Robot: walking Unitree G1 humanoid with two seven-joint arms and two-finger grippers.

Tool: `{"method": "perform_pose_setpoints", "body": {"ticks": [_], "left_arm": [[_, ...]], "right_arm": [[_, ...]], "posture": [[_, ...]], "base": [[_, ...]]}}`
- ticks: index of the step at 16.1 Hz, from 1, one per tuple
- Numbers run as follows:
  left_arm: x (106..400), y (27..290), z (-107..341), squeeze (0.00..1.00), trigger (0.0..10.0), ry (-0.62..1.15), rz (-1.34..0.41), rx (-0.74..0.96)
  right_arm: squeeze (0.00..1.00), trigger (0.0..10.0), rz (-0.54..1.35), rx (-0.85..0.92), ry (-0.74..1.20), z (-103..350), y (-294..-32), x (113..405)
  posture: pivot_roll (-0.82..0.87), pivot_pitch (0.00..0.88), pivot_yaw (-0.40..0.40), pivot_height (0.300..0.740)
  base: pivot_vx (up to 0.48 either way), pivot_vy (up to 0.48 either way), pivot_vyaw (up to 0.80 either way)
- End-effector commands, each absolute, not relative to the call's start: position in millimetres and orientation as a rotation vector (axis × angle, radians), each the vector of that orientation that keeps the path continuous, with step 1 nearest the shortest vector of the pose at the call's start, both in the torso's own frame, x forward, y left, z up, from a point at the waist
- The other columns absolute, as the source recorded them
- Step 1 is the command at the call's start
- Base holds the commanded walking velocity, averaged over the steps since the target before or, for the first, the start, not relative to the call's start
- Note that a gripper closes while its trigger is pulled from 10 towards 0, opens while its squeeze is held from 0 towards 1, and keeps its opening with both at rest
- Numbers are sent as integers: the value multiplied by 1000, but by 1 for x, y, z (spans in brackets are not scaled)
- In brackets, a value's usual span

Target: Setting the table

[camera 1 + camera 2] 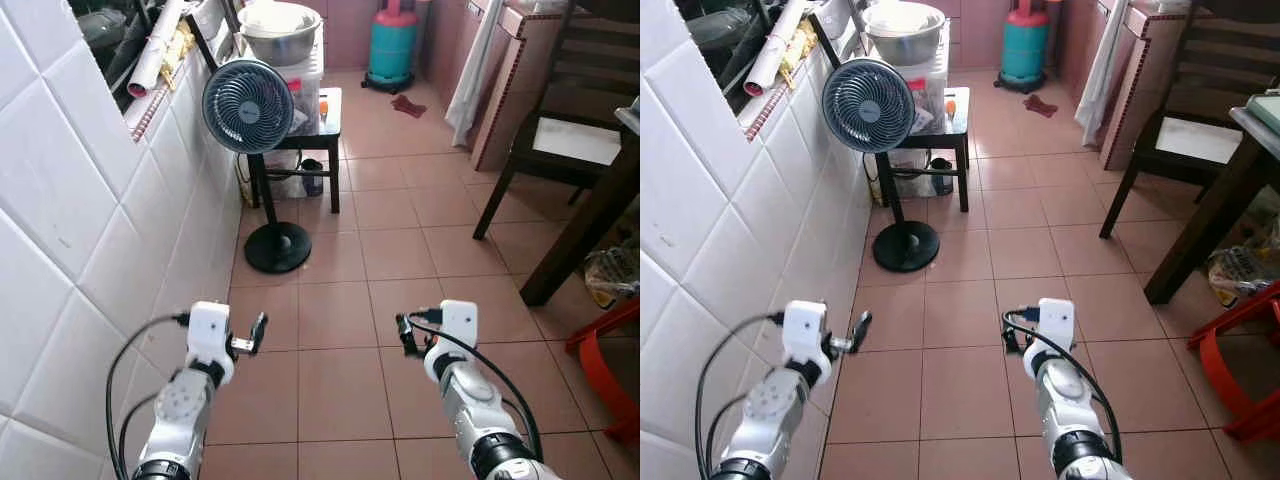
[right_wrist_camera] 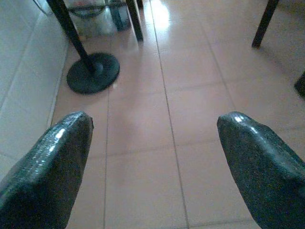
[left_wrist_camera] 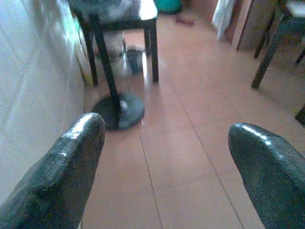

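Both arms are just held out low over the tiled floor (image 1: 340, 380) with the left tool (image 3: 164, 157) and right tool (image 2: 152, 152) spread wide and carrying nothing, which to me looks like a ready pose for walking toward the dark desk (image 1: 1230, 190) at the right edge, well apart from either tool. No dishes or cutlery are in sight, so the setting hasn't really begun. The head views catch the standing fan (image 1: 248, 105), wooden chair (image 1: 560, 130) and gas cylinder (image 1: 392, 45), while the wrist views mostly give the fan's round base (image 2: 93, 72) and the spread black fingers (image 2: 47, 167).
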State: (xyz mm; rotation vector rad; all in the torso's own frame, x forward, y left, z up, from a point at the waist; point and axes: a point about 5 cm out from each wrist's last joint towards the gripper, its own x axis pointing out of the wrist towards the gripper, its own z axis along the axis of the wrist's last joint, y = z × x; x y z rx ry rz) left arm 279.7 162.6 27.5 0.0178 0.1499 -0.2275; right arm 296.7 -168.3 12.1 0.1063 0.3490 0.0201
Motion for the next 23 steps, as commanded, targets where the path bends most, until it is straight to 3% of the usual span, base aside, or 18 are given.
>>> {"method": "perform_pose_setpoints", "body": {"ticks": [1, 5, 7, 10, 16, 19, 23], "left_arm": [[280, 163, 32, 0, 10000, 133, -239, 36], [280, 163, 32, 0, 10000, 133, -239, 36], [270, 171, 48, 0, 10000, 66, -233, 38], [253, 180, 44, 0, 10000, 114, -206, 2], [238, 187, 48, 0, 10000, 125, -142, 12], [221, 201, 36, 0, 10000, 133, -57, 55], [221, 209, 29, 0, 10000, 141, 10, 114]], "right_arm": [[0, 10000, 32, 90, 324, 17, -168, 297], [0, 10000, 32, 90, 324, 17, -168, 297], [0, 10000, 18, 25, 123, 50, -177, 284], [0, 10000, 0, -74, 56, 62, -185, 275], [0, 10000, -19, -35, 143, 64, -194, 245], [0, 10000, 43, 32, 159, 67, -183, 228], [0, 10000, 130, 28, 201, 64, -173, 222]], "posture": [[-80, 24, 88, 740], [-80, 24, 88, 740], [-91, 19, 97, 740], [-97, 21, 95, 740], [-77, 6, 59, 740], [-78, 13, 57, 740], [-80, 27, 55, 740]], "base": [[0, 0, 0], [0, 0, 0], [0, 0, 0], [0, 0, 0], [0, 0, 0], [0, 0, 0], [0, 0, 0]]}}
